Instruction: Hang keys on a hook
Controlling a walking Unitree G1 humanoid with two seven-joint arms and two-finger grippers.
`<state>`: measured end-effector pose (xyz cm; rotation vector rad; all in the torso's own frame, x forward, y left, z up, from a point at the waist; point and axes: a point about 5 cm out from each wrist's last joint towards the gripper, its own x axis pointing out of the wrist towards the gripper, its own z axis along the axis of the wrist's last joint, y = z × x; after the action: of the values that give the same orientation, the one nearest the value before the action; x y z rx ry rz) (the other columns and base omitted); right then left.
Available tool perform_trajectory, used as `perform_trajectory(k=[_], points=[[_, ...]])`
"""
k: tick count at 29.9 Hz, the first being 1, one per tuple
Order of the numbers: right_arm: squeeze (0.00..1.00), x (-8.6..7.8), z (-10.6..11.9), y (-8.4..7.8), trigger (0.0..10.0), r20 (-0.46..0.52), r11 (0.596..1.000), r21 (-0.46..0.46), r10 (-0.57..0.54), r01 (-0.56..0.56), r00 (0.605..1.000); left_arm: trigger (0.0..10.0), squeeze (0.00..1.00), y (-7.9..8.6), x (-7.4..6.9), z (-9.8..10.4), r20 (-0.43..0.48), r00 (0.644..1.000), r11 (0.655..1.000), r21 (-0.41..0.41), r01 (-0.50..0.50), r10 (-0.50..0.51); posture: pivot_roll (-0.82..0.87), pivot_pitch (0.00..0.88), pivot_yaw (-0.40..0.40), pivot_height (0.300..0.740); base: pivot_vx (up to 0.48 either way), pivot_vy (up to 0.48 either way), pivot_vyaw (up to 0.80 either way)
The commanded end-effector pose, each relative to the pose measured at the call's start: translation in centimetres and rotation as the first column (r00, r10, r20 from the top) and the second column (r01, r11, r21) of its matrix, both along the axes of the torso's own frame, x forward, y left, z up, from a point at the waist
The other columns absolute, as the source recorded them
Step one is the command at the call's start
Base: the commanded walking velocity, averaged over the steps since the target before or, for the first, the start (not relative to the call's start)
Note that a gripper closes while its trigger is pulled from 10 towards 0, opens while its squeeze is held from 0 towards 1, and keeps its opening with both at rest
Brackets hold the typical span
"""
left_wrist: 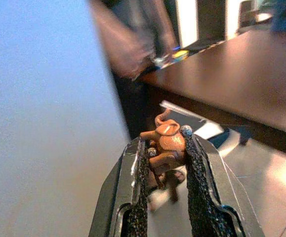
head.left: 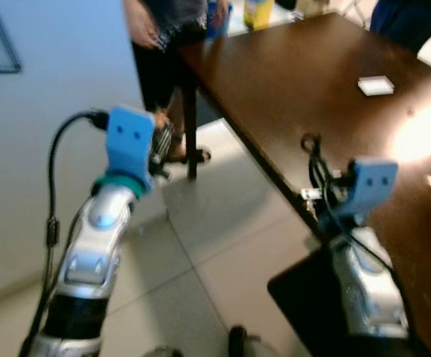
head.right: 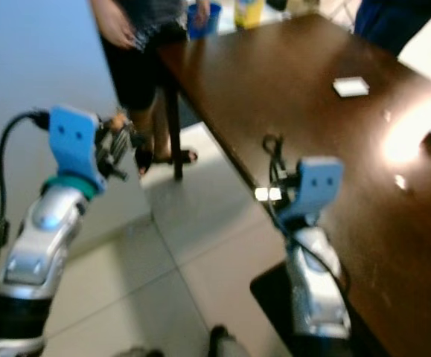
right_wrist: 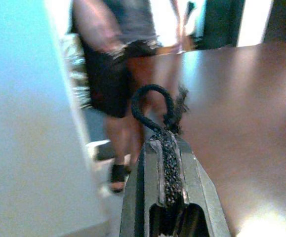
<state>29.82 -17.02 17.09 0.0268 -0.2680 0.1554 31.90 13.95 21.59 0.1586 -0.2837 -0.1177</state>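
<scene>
Left gripper [left_wrist: 165, 148] is clamped on the brown keychain [left_wrist: 166, 143]; right gripper [right_wrist: 166, 136] is shut on its black cord loop [right_wrist: 152, 106]. Carrying step; next, find a hook.

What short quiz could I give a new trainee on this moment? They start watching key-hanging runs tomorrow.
1. True or false: the left claw is shut on an orange-brown keychain figure.
2. What does the right claw grip? A) a white card B) a black cord loop C) a yellow carton
3. Fill in: the white card lies on the dark ____.

Key
1. True.
2. B, the black cord loop.
3. Table; a person stands at its far corner.
</scene>
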Motion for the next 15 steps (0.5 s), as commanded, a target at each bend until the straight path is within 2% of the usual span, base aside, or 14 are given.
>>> perform_trajectory(k=[1,5,15], points=[[0.0,-0.06,-0.15,-0.22,10.0,-0.003,1.0,-0.002,-0.007,0.007,1.0,10.0,0.0,-0.07,-0.01,-0.53,-0.022,1.0,1.0,0.001,0.001,-0.001,-0.02,0.049,0.111,0.74,-0.458,0.0,0.0],[0.0,-0.01,-0.1,-0.05,10.0,0.001,1.0,-0.02,0.003,-0.003,1.0,10.0,0.0,-0.06,0.02,-0.58,-0.024,1.0,1.0,0.002,-0.001,0.001,-0.02,0.049,0.111,0.74,-0.373,0.0,0.0],[0.0,0.14,0.09,0.26,10.0,0.012,0.999,-0.048,0.024,-0.024,1.0,10.0,0.0,0.05,0.08,-0.73,-0.03,0.999,1.0,0.013,-0.01,0.011,-0.01,0.051,0.111,0.74,0.0,0.0,0.76]])
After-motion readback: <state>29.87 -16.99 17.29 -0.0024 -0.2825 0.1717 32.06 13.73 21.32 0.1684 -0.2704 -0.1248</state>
